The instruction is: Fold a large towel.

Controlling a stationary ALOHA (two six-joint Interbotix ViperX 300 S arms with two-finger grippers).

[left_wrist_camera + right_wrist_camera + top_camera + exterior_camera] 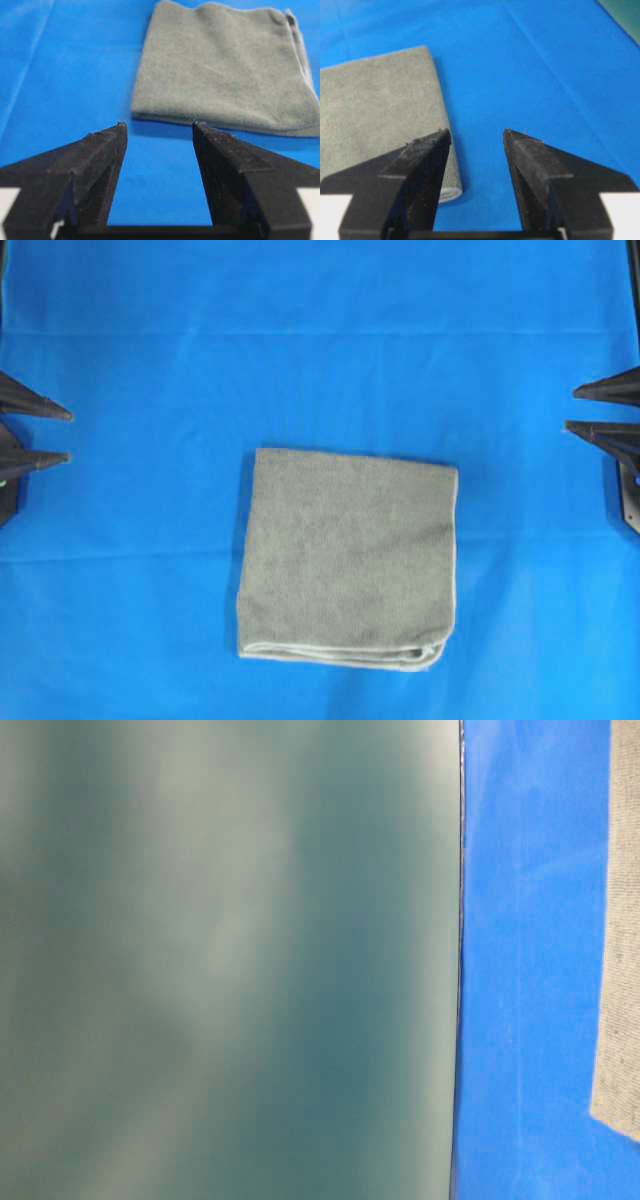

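The grey-green towel (347,560) lies folded into a rough square on the blue cloth, its layered pale edges along the near and right sides. It also shows in the left wrist view as the towel (225,70), in the right wrist view as the towel (375,115), and at the right border of the table-level view as the towel (620,940). My left gripper (70,435) stands open at the far left edge, well clear of the towel; the left gripper (157,126) holds nothing. My right gripper (571,408) is open at the far right edge; the right gripper (475,132) is empty too.
A blue table cloth (320,350) covers the whole surface, with faint crease lines. A blurred grey-green panel (220,960) fills most of the table-level view. Part of the right arm's mount (630,495) shows at the right border.
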